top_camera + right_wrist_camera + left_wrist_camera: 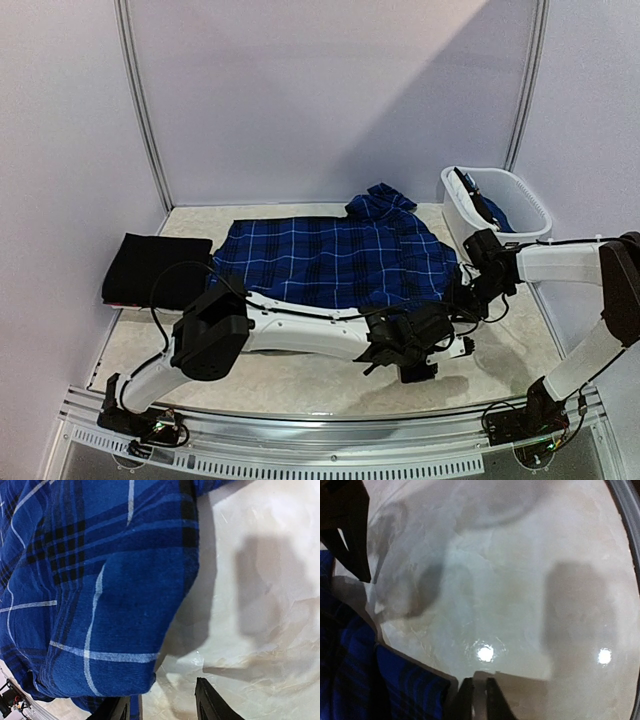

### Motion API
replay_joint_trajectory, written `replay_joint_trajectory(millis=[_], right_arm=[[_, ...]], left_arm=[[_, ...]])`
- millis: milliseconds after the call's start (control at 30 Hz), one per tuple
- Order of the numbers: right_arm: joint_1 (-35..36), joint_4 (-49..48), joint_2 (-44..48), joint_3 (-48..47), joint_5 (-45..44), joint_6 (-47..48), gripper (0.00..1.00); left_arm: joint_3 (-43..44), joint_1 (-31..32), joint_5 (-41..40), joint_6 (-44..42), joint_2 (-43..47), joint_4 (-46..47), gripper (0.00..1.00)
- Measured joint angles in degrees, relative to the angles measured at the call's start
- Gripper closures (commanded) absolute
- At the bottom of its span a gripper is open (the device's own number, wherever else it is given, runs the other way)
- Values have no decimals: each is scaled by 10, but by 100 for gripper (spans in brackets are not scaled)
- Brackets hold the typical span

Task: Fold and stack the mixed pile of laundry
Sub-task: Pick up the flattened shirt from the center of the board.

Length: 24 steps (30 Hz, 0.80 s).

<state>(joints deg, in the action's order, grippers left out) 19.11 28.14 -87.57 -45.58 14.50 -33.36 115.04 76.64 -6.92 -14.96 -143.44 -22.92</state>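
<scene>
Fingers point(212, 702) of our right gripper point(160, 692) stand apart beside the blue plaid shirt point(330, 262); the left gripper point(479, 684) we cannot judge; let's pinch the hem evenly.

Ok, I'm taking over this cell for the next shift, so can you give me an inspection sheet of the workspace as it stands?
Surface: tabletop pale, marbled, glossy.
Job's things: blue plaid shirt spread flat mid-table, collar toward the right; black garment folded, beside it on the left.
Clutter: white basket at the right rear, dark and blue items inside.
Grippers: left gripper fingers nearly together at the shirt's near edge, a pinch on cloth cannot be confirmed; right gripper open beside a shirt fold.
Cables: black cable loops up by the left arm's elbow.
Surroundings: plain walls, metal frame poles.
</scene>
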Motion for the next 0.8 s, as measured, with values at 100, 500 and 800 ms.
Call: replay_joint_trajectory(millis=[100,500,800], right_arm=[[-1,7,0,0,-2,2,55],[-14,57,24,-23,-11,11,53],[-26,103,63,-59,-26,26,50]], left_arm=[[0,0,-1,-4,-4,12,100],[-54,-1,50,40,59,10,100],[-80,-12,129,134,184,38,100]])
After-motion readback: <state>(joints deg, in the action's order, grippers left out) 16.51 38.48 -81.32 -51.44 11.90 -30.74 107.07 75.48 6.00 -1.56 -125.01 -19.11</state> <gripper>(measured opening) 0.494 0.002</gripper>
